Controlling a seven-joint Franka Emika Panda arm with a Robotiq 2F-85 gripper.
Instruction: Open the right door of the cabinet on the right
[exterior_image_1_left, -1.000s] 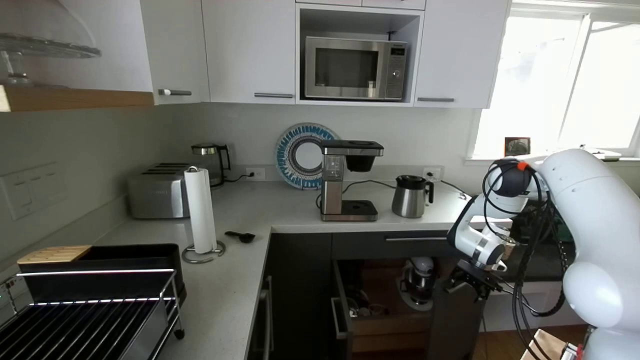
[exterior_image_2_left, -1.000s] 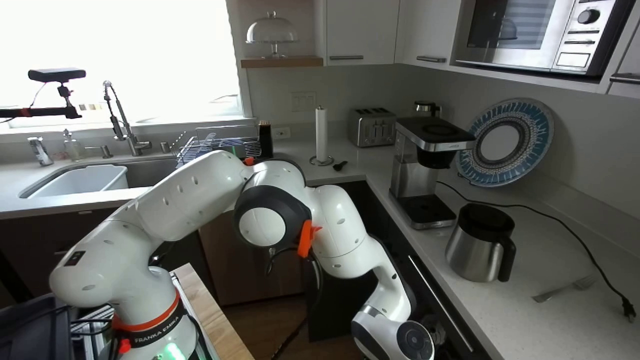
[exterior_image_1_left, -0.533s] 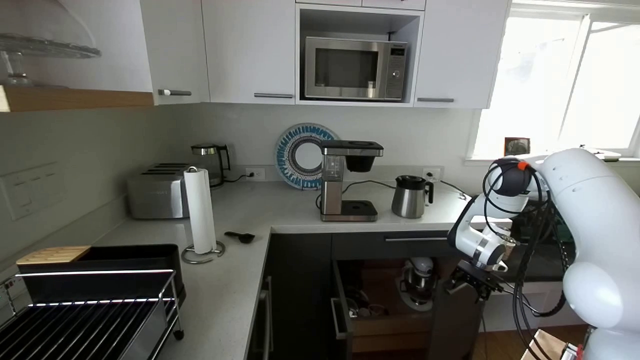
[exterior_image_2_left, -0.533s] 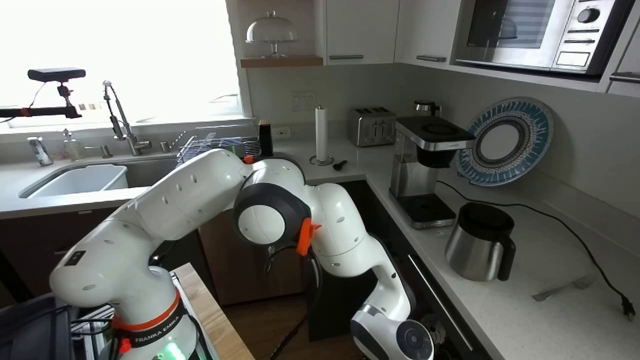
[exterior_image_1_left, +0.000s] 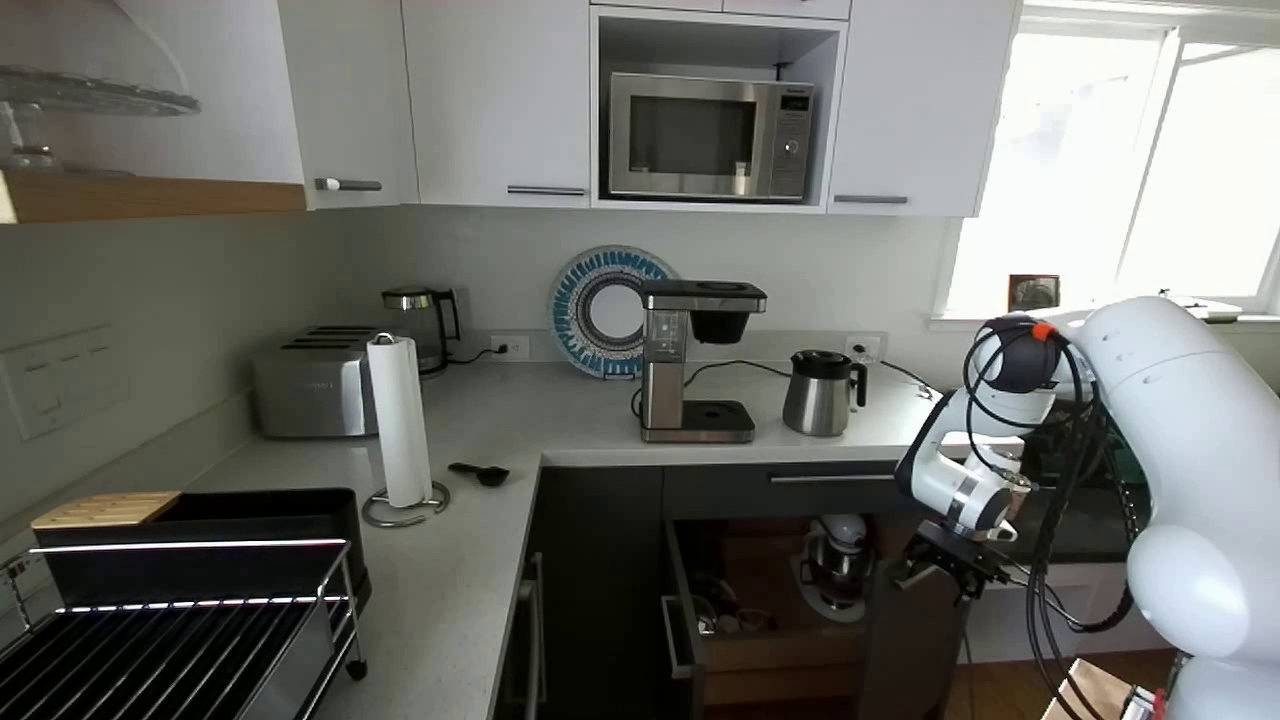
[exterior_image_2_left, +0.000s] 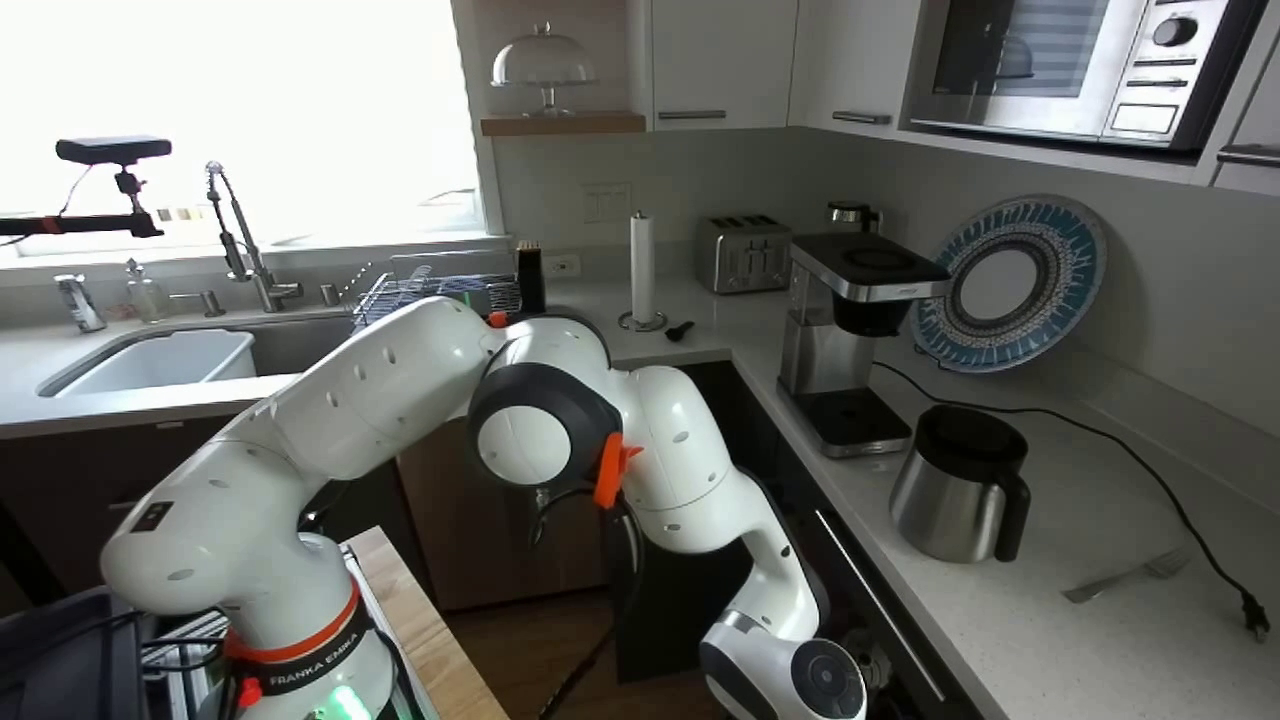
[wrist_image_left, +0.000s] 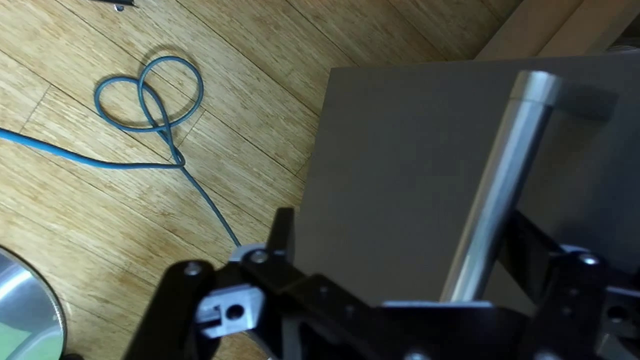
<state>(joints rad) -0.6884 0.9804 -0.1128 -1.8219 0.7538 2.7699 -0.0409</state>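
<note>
The right door (exterior_image_1_left: 910, 640) is a dark charcoal panel standing swung out from the cabinet (exterior_image_1_left: 600, 560), in an exterior view. The light-brown wooden interior (exterior_image_1_left: 780, 655) shows beside it. In the wrist view the door's flat front (wrist_image_left: 390, 170) fills the middle and right, with a round metal bar handle (wrist_image_left: 500, 190) on it. My gripper (wrist_image_left: 400, 217) is open; the bar runs between its fingers, close against the right finger. I cannot tell whether they touch. The gripper also shows in an exterior view (exterior_image_1_left: 932, 580), at the door's upper part.
A second dark door (exterior_image_1_left: 675, 600) with a handle stands open left of the interior. A stand mixer (exterior_image_1_left: 840, 560) sits inside. The white counter edge (exterior_image_1_left: 760, 457) is above. A blue cable (wrist_image_left: 150, 125) and a round metal object (wrist_image_left: 30, 305) lie over the wooden floor.
</note>
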